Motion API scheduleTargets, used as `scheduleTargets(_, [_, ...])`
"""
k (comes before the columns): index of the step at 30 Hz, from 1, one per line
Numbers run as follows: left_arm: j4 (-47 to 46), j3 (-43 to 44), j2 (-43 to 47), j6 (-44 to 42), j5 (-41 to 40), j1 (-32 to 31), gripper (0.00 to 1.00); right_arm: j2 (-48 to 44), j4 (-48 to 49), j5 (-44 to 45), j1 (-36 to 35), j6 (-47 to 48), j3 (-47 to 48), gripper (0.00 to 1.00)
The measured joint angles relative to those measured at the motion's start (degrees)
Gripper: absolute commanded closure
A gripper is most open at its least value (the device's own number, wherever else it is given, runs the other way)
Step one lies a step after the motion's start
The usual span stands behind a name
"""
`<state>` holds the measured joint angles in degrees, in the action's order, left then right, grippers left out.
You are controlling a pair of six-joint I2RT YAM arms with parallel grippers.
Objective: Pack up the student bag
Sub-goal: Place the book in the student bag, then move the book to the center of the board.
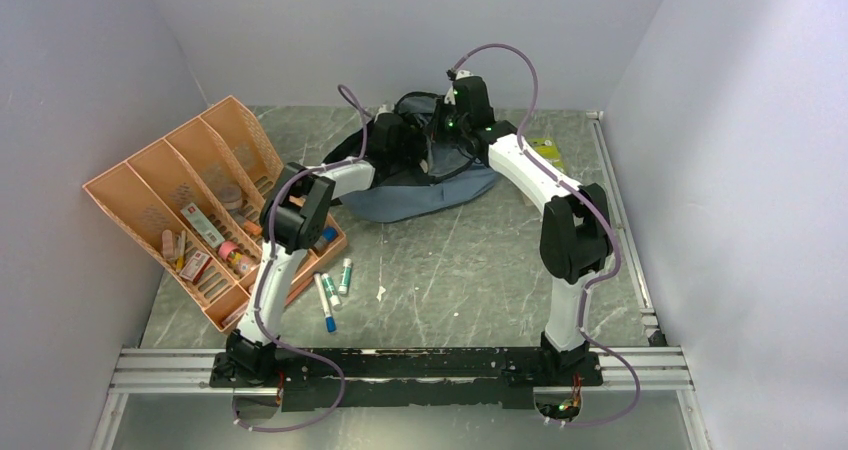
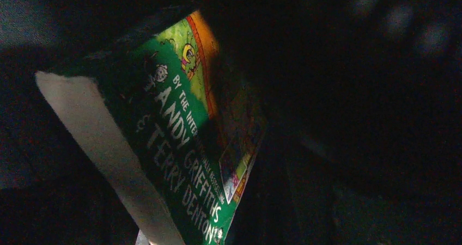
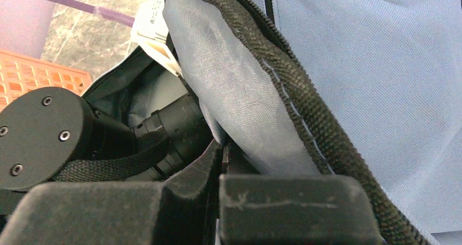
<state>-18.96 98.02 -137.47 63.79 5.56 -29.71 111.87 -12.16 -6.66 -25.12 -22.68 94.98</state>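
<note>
The grey-blue student bag (image 1: 430, 192) lies at the back centre of the table, its mouth held up. My right gripper (image 3: 223, 152) is shut on the bag's (image 3: 381, 65) black-trimmed rim, and the fabric runs down between its fingers. My left gripper (image 1: 398, 130) reaches into the opening, and its wrist (image 3: 174, 125) shows inside the bag in the right wrist view. A green paperback book (image 2: 180, 141) stands tilted in the dark interior, right in front of the left wrist camera. The left fingers are lost in the darkness.
An orange compartment tray (image 1: 130, 185) with small stationery leans at the left. Several markers (image 1: 330, 295) and a white scrap (image 1: 381, 292) lie on the table beside it. A yellow-green packet (image 1: 545, 152) sits right of the bag, under the right arm.
</note>
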Motion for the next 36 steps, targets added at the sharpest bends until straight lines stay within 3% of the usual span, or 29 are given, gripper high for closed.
scheduleTargets(3, [1.4, -1.3, 1.7, -1.6, 0.4, 0.5, 0.03, 0.0, -0.1, -0.1, -0.2, 0.1, 0.0, 1.0])
scheduleTargets(21, [20.4, 0.9, 8.5, -14.6, -1.4, 2.1, 0.03, 0.5, -1.6, 1.5, 0.0, 1.9, 0.3, 1.0])
scheduleTargets(32, [24.9, -4.7, 22.8, -22.3, -3.4, 2.1, 0.06, 1.7, -3.0, 2.6, 0.0, 2.6, 1.5, 1.0])
scheduleTargets(36, [25.4, -12.2, 30.2, -24.1, -4.0, 2.1, 0.1, 2.1, -3.1, 1.4, 0.0, 3.3, 1.5, 0.92])
